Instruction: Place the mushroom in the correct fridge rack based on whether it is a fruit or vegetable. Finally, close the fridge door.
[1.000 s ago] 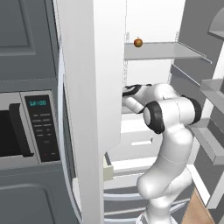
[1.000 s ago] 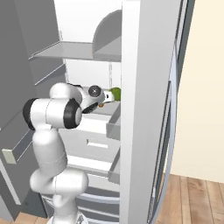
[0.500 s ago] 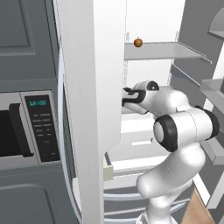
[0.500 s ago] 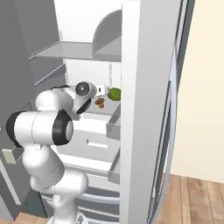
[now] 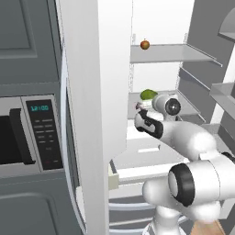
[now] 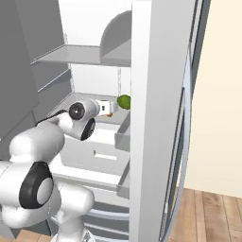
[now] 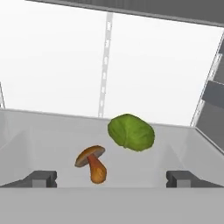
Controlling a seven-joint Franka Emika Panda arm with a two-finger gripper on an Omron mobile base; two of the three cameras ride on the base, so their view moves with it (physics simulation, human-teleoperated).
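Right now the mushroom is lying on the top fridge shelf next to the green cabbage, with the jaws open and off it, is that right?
Not the top shelf. The mushroom lies on the middle shelf beside the cabbage, as the left base view shows; the top shelf holds the small round fruit. The jaws are open, clear of it.

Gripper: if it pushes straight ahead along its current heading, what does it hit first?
Probably the mushroom, lying on the shelf between and just ahead of the open gripper fingertips. The green cabbage sits behind it, slightly right; the white back wall follows. Depth is uncertain.
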